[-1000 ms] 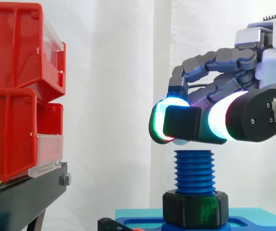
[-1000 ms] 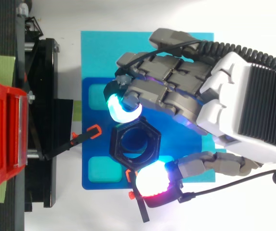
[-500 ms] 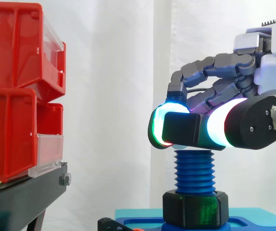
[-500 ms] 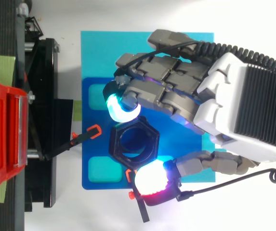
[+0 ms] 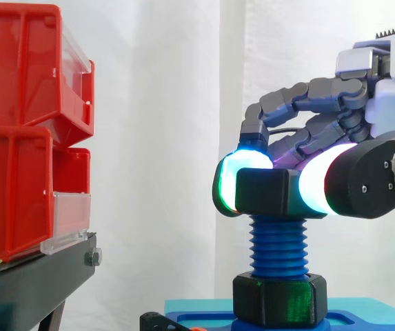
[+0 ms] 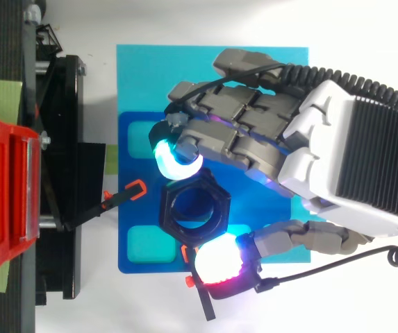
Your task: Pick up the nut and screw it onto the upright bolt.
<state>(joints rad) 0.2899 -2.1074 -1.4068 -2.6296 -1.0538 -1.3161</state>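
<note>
Lowered from its earlier position just above the thread, the nut (image 5: 265, 192) now sat on the top of the upright bolt (image 5: 278, 243), the gap between them closed. Side view: the robot hand (image 5: 364, 186) reached in from the right and pinched the black nut between curled fingers and thumb, with glowing pads (image 5: 227, 183) pressed on its opposite flanks. The nut lay level and roughly centred on the blue bolt. Whether the first thread had caught could not be told. A black hexagonal collar (image 5: 280, 299) ringed the foot of the bolt on the blue base (image 5: 362, 316). Picking up and carrying appeared finished, and turning the nut down the thread seemingly remained. Red bins (image 5: 25, 124) on a black stand (image 5: 32, 283) stood well apart to the left, out of the way. Top view: the nut (image 6: 165, 209) showed as a hexagon with blue visible through its bore, held between a cyan-white pad (image 6: 174, 157) and a red pad (image 6: 219, 260) of the robot hand (image 6: 310, 152). A black lever with an orange tip (image 6: 123, 195) lay beside the nut on the blue base (image 6: 133, 229), and a similar piece lay under the red pad. Both might have crowded the fingers during rotation.
</note>
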